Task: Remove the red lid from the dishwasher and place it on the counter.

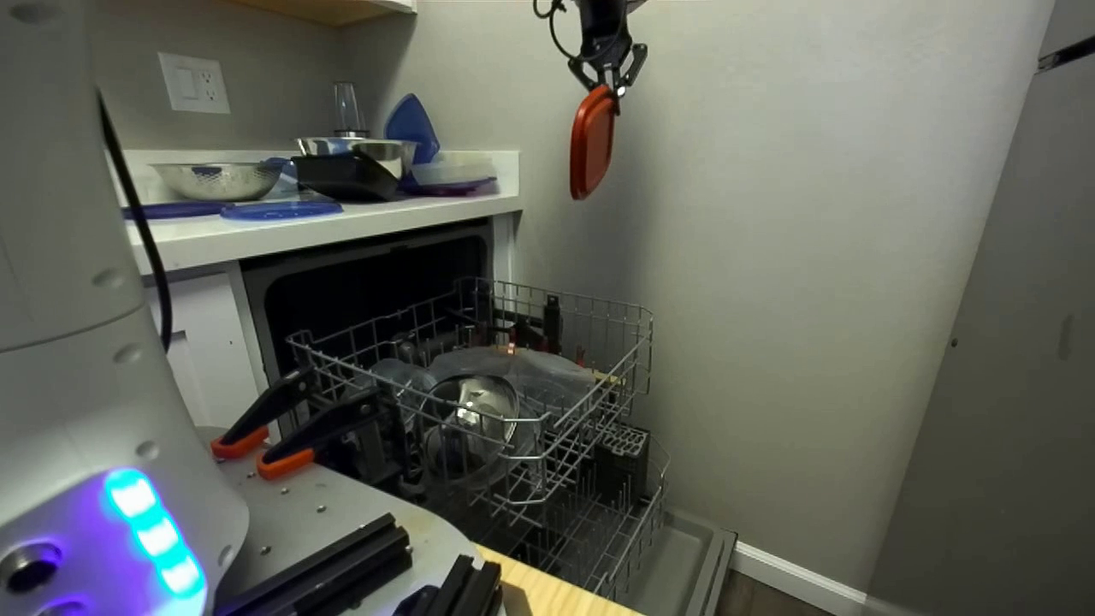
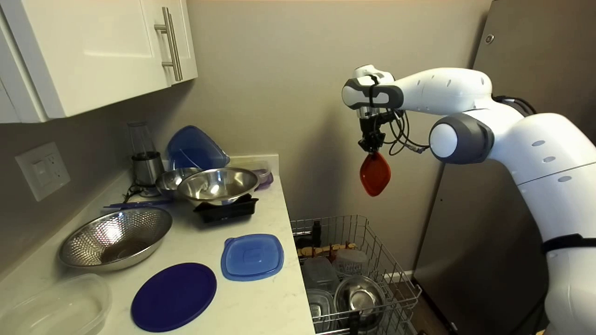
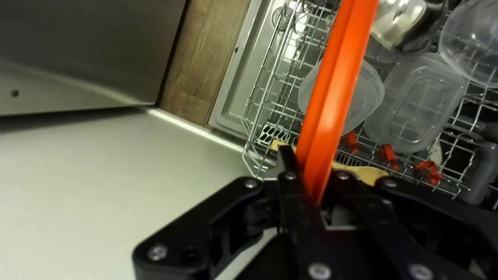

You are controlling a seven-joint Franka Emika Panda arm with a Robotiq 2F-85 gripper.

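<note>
Fingers (image 3: 288, 186) are clamped on one edge of the red lid (image 1: 593, 141), one finger to each face. The robot arm (image 2: 554, 158) reaches in from the right side of an exterior view, its end directed downward. The dishwasher (image 1: 385, 278) shows its dark interior, with the upper rack (image 1: 633, 351) extended beneath the fingers. The surface (image 2: 253, 307) runs above the dishwasher opening. On it, a perforated bowl (image 2: 116, 239) rests near a steel bowl (image 2: 218, 184) and a black tray (image 2: 226, 211), which stand together. A round purple lid (image 2: 173, 297) lies flat, near a rectangular blue lid (image 2: 252, 257). In both exterior views the red lid hangs in the air above the upper rack, touching the fingers and well apart from the surface. Across the upper rack lies a yellow spoon (image 3: 367, 174), partly hidden by the red lid and fingers.
</note>
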